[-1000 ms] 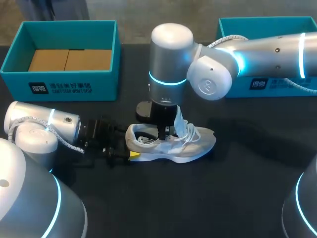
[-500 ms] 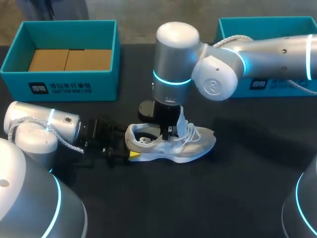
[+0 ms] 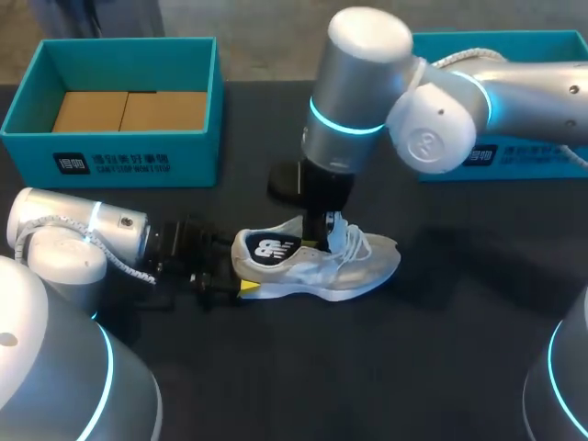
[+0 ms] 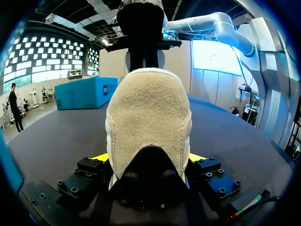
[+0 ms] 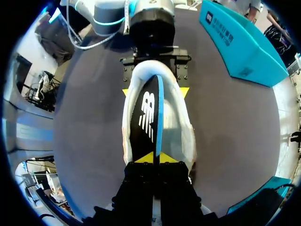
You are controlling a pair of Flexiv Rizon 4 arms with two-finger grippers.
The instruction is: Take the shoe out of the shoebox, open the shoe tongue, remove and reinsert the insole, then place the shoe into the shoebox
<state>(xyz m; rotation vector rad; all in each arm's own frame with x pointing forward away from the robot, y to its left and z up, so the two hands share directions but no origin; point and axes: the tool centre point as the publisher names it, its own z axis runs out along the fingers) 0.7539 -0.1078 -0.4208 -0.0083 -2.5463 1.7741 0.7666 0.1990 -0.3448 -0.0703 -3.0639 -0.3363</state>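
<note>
The step in hand looked to be the removal of the insole. The shoe (image 3: 360, 266) lay on its sole on the table (image 3: 367, 367), outside the shoebox (image 3: 129, 161), which stood well beyond the left gripper. The left gripper (image 4: 149, 159) was clamped on the heel, one yellow tip pressed against each side, and so pinned the shoe down.

The right gripper (image 5: 154, 157) hung over the middle of the shoe, just by the laces and the raised tongue, with its tips pinched together on the middle of the insole (image 3: 272, 248). From those tips the dark insole ran out ahead of the right gripper toward the heel. It was tilted on edge, so that its printed face and blue rim showed. Its far end lay in the heel opening, close to the left gripper's tips; it was not yet free of the shoe.

By my judgement the insole was lifted but still inside the shoe. The next move would call for the right gripper to draw it up and away until the far end cleared the collar, while the left gripper held the heel firm so that the shoe did not rise with it. After that, the insole would have to be fed back in, toe end first, under the open tongue.
</note>
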